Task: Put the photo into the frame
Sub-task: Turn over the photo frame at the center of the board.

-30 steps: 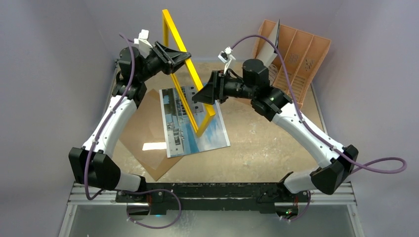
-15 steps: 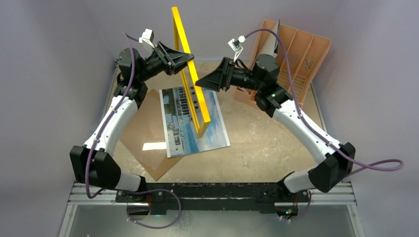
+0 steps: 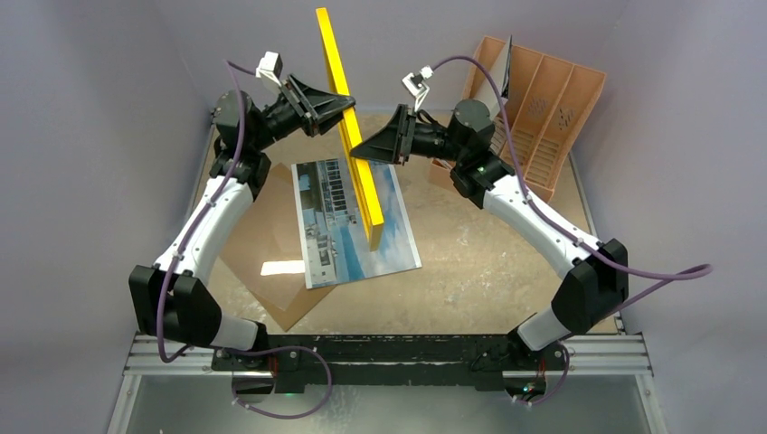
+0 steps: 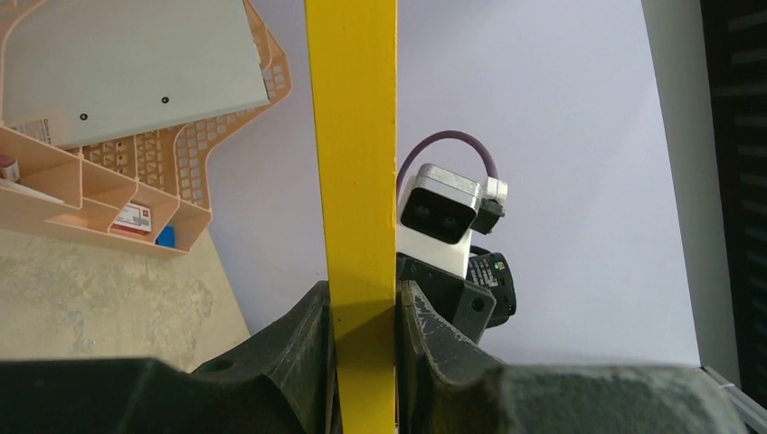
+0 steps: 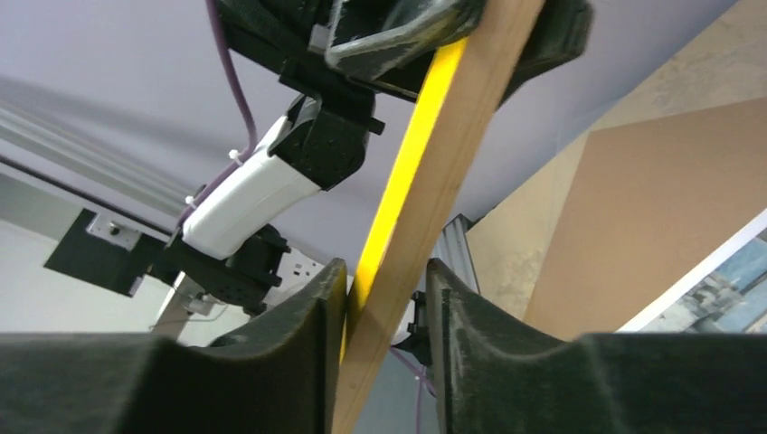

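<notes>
The frame [image 3: 348, 127] hangs in the air, nearly edge-on, above the photo [image 3: 336, 244], which lies face up on the table. My left gripper [image 3: 342, 107] is shut on the frame's upper part; the left wrist view shows the yellow bar [image 4: 353, 181] pinched between both fingers of the left gripper [image 4: 364, 334]. My right gripper [image 3: 357, 152] straddles the same bar from the right. In the right wrist view the right gripper [image 5: 384, 298] has one finger against the frame's wood-and-yellow edge [image 5: 434, 181], with a gap at the other finger. The photo's corner [image 5: 724, 271] shows below.
A brown backing board [image 3: 262, 244] lies under and left of the photo, with a bright glare patch [image 3: 282, 268] on it. An orange slotted organizer [image 3: 543, 108] holding a grey sheet stands at the back right. Grey walls enclose the table on three sides.
The frame has turned from angled to nearly edge-on and risen. My right gripper was already open around the frame bar, rose with it and is now closing on it.
</notes>
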{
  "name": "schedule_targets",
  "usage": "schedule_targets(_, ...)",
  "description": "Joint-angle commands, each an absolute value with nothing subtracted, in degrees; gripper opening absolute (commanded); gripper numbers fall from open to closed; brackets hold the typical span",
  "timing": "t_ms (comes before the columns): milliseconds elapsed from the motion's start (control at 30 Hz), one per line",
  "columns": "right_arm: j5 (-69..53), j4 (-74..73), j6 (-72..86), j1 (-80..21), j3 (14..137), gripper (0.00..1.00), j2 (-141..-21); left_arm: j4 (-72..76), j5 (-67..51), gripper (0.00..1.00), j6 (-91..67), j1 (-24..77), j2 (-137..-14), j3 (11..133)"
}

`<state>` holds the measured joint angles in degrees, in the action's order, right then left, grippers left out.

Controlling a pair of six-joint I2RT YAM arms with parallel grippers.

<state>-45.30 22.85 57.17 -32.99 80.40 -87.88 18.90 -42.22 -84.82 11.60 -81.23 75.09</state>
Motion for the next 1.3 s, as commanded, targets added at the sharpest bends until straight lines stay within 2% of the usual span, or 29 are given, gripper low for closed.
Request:
schedule_targets(0,-47.5,29.6,60.4,-33.1,79.9,0.3,-86.5,23.7,-42.6,0.01,-85.0,11.4,-79.2,75.4)
schedule_targets(100,-46.6,29.4,61.2,-33.0,79.5,0.12,-85.7,18.9,-41.8,0.17,-81.9,11.5,-78.0,75.6)
schedule_targets(233,-44.4,27.4,60.8,-33.0,78.7,0.01,-84.1,9.2,-39.9,0.39,-75.3,11.5,-76.0,76.2)
schedule_targets(300,-42.6,25.4,60.0,-33.1,78.5,0.0,-83.0,4.9,-39.2,0.47,-72.3,11.4,-75.1,76.4)
schedule_targets(400,-40.7,22.9,59.3,-33.1,78.2,0.0,-81.4,0.4,-37.9,0.74,-68.8,11.4,-73.6,76.4)
schedule_targets(467,-39.8,21.7,59.1,-33.1,77.9,0.0,-80.4,-4.4,-36.7,0.82,-66.1,11.4,-72.7,76.6)
schedule_targets(567,-37.3,17.3,57.3,-33.0,78.4,0.0,-79.2,-9.7,-34.5,0.86,-61.9,11.3,-71.4,77.1)
schedule_targets(700,-27.6,1.3,48.5,-33.1,83.8,0.0,-79.6,-19.4,-29.4,0.89,-56.0,11.3,-69.7,78.1)
schedule_targets(900,-17.8,-16.1,40.0,-33.8,90.2,0.0,-82.0,-32.1,-15.9,0.91,-46.4,11.3,-64.7,77.0)
schedule_targets(1267,-12.6,-17.4,37.8,-40.6,87.7,0.0,-90.0,-40.9,2.2,0.9,-43.6,11.3,-58.3,67.0)
